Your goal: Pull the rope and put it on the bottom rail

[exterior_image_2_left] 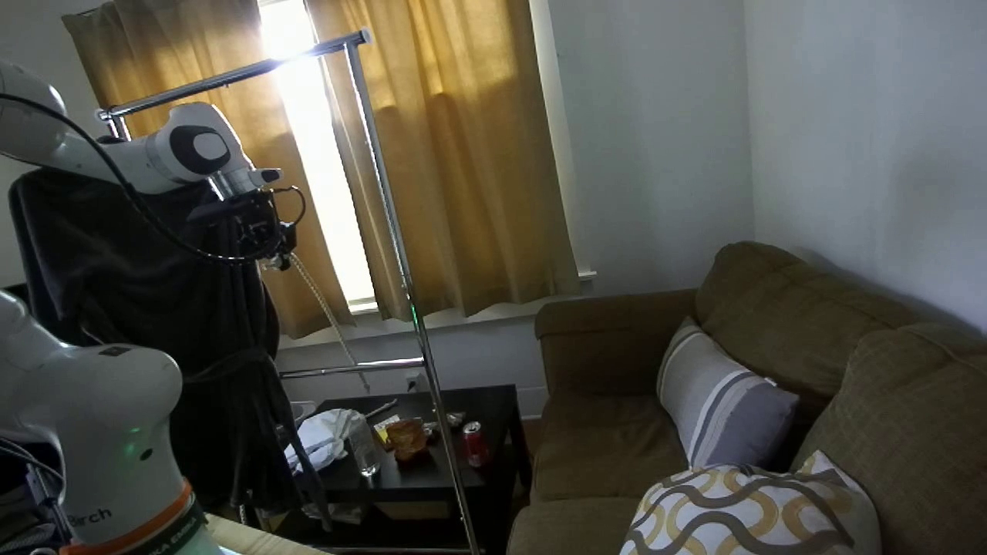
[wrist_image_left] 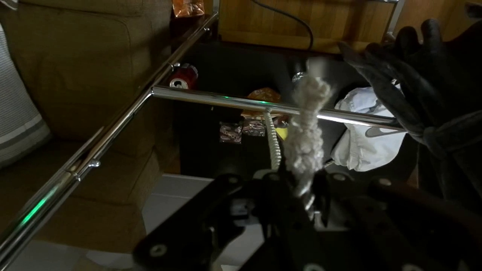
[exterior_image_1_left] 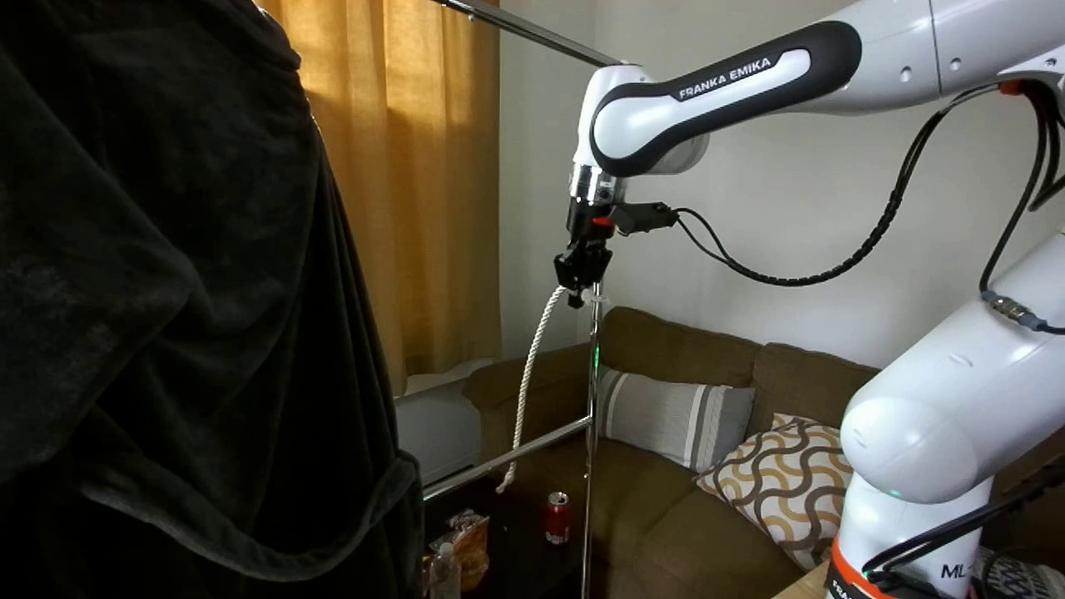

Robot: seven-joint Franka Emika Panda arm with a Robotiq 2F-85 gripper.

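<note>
In an exterior view: black two-finger gripper [exterior_image_1_left: 576,293] is up high, jaws clamped on the white twisted rope [exterior_image_1_left: 527,374] near its upper end. Long tail hangs at a slant, crosses the chrome lower crossbar [exterior_image_1_left: 545,440] of the metal garment rack [exterior_image_1_left: 595,358], loose end dangling below. Red metal drink can [exterior_image_1_left: 557,517] stands upright; clear plastic bottle [exterior_image_1_left: 445,574] beside a crumpled orange-brown snack bag [exterior_image_1_left: 472,545].

In an exterior view, low black table [exterior_image_2_left: 493,405] carries all three. Tail again passes the crossbar; touching or just beside, can't tell. My read: rope in hand, pull probably done; laying it on the rail and letting go not yet done. Another bar shows near the floor, so I'm assuming the crossbar is "bottom rail". Bottle is see-through, but fill level unreadable. Bag contents hidden.

Wrist view: the rope's thick frayed short end [wrist_image_left: 307,139] sticks up from between the jaws, a bit blurred. Tail leaves beside it, runs to the crossbar and drops out of sight there. Can's top shows its mouth hole; whether anything's inside, can't tell. Two small dark packets [wrist_image_left: 230,133] on the table, contents unknown.
</note>
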